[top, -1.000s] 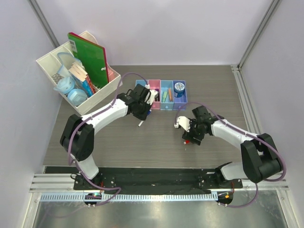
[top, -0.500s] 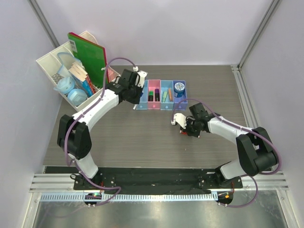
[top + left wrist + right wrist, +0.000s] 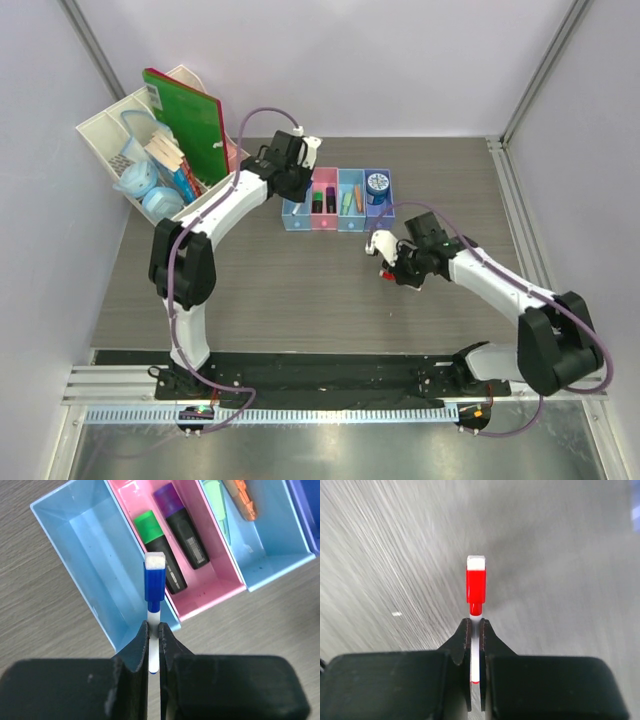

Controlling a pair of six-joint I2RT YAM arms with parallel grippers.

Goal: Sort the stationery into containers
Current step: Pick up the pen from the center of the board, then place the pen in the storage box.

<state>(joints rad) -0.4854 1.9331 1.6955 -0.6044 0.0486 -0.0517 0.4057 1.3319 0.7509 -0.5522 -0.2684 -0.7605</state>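
Legible text: none. White printed label (image 3: 193, 548) on purple-capped black stubby marker (image 3: 180, 530): characters too small to read.

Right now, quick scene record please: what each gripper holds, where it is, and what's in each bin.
left gripper: shut on blue-white pen, over left blue bin, by the wall it shares with pink bin
right gripper: shut on red-white pen, over bare table, nearer than the bin row
left blue bin: nothing visible inside
pink bin: green marker, purple-black marker
second blue bin: orange utility knife, pale green item
purple bin: round blue object
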